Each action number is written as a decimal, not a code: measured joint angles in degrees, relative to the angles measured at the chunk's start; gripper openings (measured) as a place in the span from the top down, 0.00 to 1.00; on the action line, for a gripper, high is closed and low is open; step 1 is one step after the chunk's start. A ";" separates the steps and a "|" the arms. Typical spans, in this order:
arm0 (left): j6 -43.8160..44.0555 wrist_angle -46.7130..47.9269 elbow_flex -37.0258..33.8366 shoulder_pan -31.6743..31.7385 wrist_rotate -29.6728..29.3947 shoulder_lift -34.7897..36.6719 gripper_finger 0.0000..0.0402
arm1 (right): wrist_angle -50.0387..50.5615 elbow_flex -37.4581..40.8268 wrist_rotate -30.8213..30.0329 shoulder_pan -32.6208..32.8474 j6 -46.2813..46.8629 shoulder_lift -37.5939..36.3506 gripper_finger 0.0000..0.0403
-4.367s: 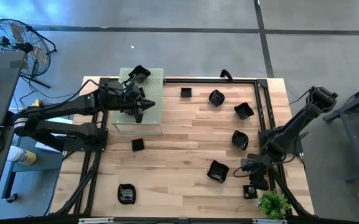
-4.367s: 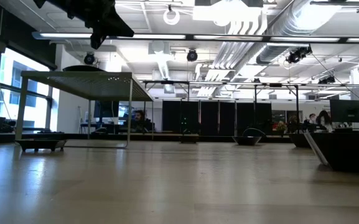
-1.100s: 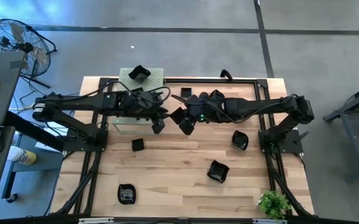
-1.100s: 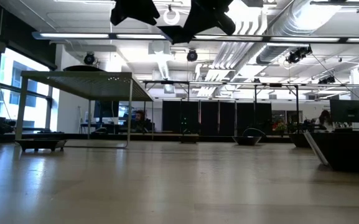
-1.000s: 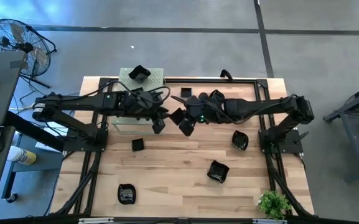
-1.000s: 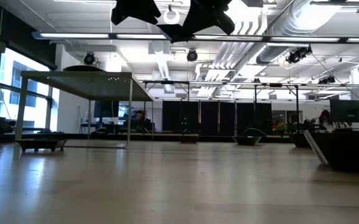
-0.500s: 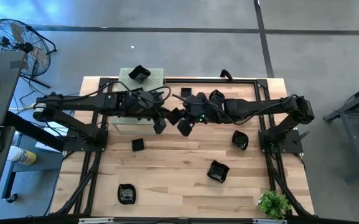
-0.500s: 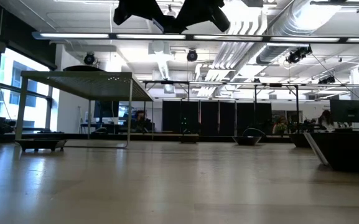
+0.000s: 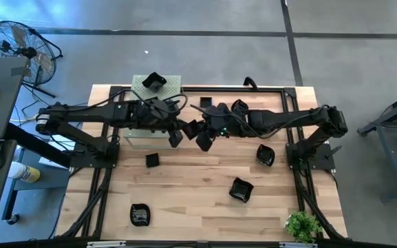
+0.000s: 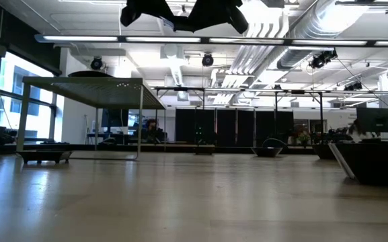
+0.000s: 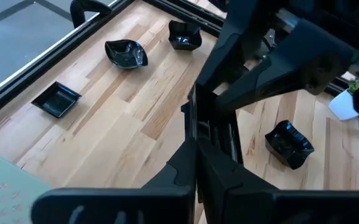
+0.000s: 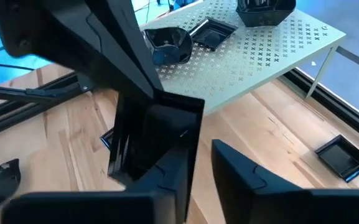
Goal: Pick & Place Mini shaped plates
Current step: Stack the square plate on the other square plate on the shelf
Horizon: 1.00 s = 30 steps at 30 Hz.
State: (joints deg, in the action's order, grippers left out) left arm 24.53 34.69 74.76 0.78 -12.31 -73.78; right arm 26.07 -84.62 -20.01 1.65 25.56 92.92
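Meeting above the far-middle of the table (image 9: 198, 200), the two arms have closed the last small gap between them over the past second. In the low view their dark shapes now run together where a sliver of ceiling showed before.

The left end effector (image 9: 175, 136) hangs just off the board (image 9: 167, 89). In its wrist view its fingers (image 11: 185, 163) come together on the edge of a small square plate (image 12: 156, 144), held on edge well above the wood.

The right end effector (image 9: 202, 138) is hard against that plate from the other side. Its fingers (image 12: 249, 177) stand apart, with bare table showing between them and the plate lying against only one of them. A few seconds ago this arm was down at the near right corner by the plant (image 9: 303, 225). The little plate that lay there is gone from that spot.

I take this for a hand-over in mid-air, the left side now gripping and the right side letting go. The board, where other plates (image 9: 154, 80) already sit, looks to be the goal.

Several plates (image 9: 265, 155) are left on the right half of the table, so the job is far from done.
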 joint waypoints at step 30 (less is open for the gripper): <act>-13.43 16.96 -12.60 45.12 23.69 20.31 1.00 | -0.74 0.00 1.36 0.00 -2.97 -1.86 0.68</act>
State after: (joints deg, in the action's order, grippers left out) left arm 11.10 51.65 62.16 45.90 11.39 -53.47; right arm 25.32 -84.62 -18.65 1.65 22.58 91.07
